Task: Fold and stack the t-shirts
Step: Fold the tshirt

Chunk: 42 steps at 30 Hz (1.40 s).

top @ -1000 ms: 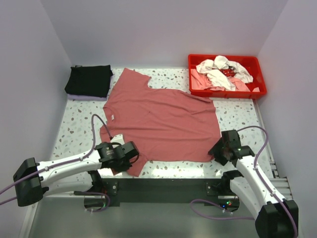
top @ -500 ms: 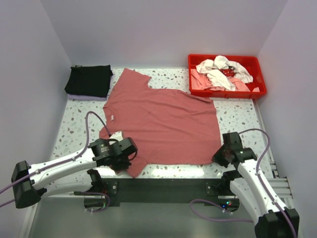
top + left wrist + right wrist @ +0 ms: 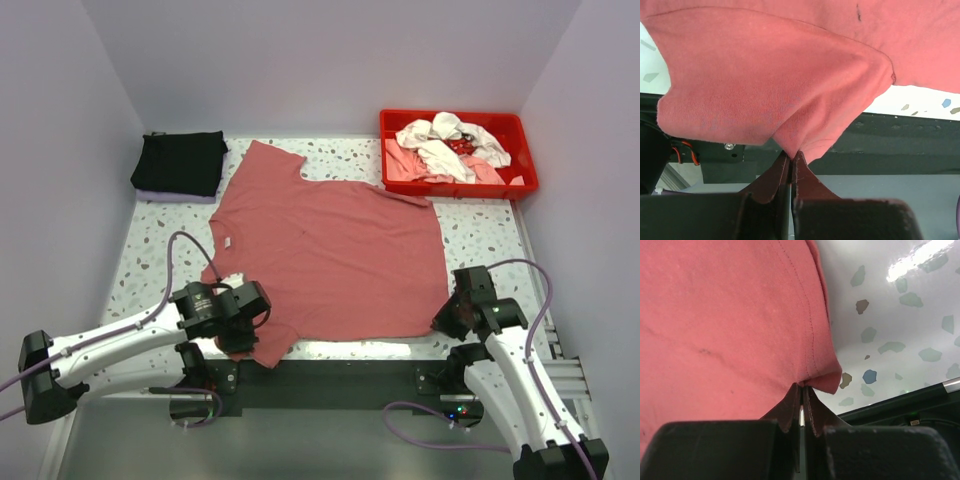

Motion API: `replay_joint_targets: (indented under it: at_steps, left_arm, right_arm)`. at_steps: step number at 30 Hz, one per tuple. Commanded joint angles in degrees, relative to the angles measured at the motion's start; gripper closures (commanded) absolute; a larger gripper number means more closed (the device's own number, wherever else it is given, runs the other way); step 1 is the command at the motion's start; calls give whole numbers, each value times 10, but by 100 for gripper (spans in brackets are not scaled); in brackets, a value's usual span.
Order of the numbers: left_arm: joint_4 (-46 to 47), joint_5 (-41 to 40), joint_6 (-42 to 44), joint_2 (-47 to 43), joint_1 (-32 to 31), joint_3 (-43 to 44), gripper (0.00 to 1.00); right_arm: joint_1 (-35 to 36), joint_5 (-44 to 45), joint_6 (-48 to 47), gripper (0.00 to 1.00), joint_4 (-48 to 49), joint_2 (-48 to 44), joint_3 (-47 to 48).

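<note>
A dusty brick-red t-shirt (image 3: 330, 250) lies spread flat on the speckled table (image 3: 150, 250). My left gripper (image 3: 237, 330) is shut on its near-left sleeve, which hangs over the table's front edge; the left wrist view shows the cloth (image 3: 780, 90) pinched between the fingertips (image 3: 792, 154). My right gripper (image 3: 447, 322) is shut on the shirt's near-right hem corner (image 3: 812, 375). A folded black t-shirt (image 3: 180, 162) lies at the far left. White and pale pink t-shirts (image 3: 445, 150) are heaped in the red tray.
The bright-red plastic tray (image 3: 525, 170) stands at the back right. A thin lilac layer (image 3: 160, 196) shows under the black shirt. Pale walls close in the table on three sides. A dark metal rail (image 3: 330, 375) runs along the front edge.
Both grippers have pulled toward the near edge, dragging the brick-red shirt with them. Its near-left sleeve now hangs over the front edge.
</note>
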Motion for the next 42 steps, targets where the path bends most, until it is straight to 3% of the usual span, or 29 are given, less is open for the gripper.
replay_joint_targets:
  at_steps: [1,9,13,21,30,35,42]
  left_arm:
    - [19,-19,17,5,-3,18,100]
    - [17,-118,55,74,21,86,100]
    - [77,-105,148,101,110,106,100]
    - [131,-152,223,177,172,170,100]
    - [210,-130,283,243,251,184,100]
    - [269,-121,305,263,270,188,100]
    - [283,-109,326,306,299,203,100]
  right_arm:
    - [1,-24,-13,99,14,1,4]
    - [1,-9,-46,99,49,48,47]
    - [1,-2,-70,98,75,79,69]
    - [0,1,-99,98,143,172,129]
    - [-1,39,-122,97,202,257,171]
    - [-1,54,-121,97,247,278,185]
    - [-3,60,-122,96,278,318,196]
